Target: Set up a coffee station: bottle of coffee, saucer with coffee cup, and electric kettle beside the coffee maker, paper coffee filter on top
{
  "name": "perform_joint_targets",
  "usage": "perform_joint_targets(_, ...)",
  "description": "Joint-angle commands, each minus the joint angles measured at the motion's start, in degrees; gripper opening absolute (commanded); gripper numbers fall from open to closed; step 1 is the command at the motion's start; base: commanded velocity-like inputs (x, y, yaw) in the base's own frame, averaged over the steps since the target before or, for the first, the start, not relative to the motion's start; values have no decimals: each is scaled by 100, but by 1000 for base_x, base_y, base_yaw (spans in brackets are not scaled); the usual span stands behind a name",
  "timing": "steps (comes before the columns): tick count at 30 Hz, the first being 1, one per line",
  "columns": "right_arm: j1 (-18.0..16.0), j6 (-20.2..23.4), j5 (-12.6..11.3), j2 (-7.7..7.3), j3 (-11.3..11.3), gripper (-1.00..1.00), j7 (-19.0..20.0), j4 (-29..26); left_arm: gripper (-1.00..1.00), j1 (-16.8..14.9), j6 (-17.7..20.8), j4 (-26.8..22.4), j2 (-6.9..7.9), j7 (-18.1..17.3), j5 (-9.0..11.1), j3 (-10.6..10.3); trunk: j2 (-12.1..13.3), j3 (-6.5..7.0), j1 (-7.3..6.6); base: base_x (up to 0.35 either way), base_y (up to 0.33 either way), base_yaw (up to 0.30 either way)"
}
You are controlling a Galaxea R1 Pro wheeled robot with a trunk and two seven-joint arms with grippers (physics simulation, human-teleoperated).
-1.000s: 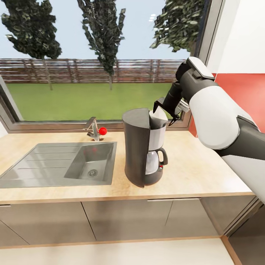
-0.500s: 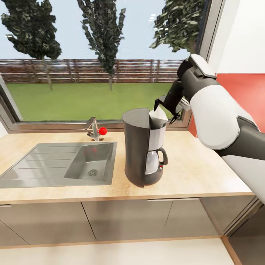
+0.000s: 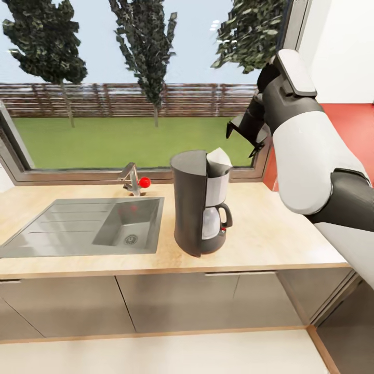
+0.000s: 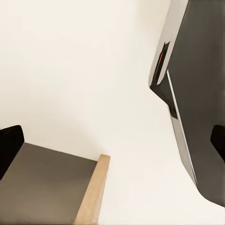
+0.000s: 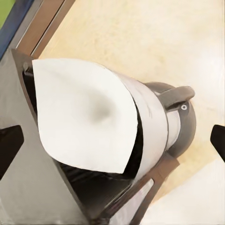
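The right gripper (image 3: 244, 136), black and two-fingered at the end of a white and dark grey arm, hangs in the air with its jaws spread apart and nothing between them, above and to the right of the tall dark grey coffee maker (image 3: 200, 205). In the right wrist view its two dark fingertips (image 5: 10, 145) sit at opposite borders, with the thin white paper coffee filter (image 5: 84, 115) between them and below, resting in the open top of the machine with its pointed edge raised. The coffee maker stands upright on the light beige speckled kitchen countertop (image 3: 270, 234), near its front edge, just right of the grey steel sink (image 3: 88, 226). The left gripper (image 4: 112, 145) shows two dark fingertips set wide apart, grasping nothing, over a pale floor beside a wood-coloured edge.
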Motion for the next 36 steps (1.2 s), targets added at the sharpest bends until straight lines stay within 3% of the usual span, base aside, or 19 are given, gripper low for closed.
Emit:
perform_joint_targets(1,-6,61,-21,5,-21,100,-42,-5,100,-1,-21,2,-1,-7,54,3,-7,-7,-2,-310,-89,0)
perform_joint_targets(24,9,59,-20,5,-3,100,-42,58,100,-1,-20,2,-3,2,62,12,-7,-7,-2,-332,-39,0)
perform_joint_targets(32,645,71,-7,5,5,100,-42,30,100,-1,-20,2,8,2,63,27,-7,-7,-2,-231,-160,0)
perform_joint_targets(34,1029,80,-4,5,21,100,-42,27,100,-1,-20,2,11,2,58,33,-7,-7,-2,-43,-33,0)
perform_joint_targets(36,1311,87,0,5,200,100,-42,26,100,-1,-20,2,10,1,55,32,-7,-7,-2,-11,-8,0)
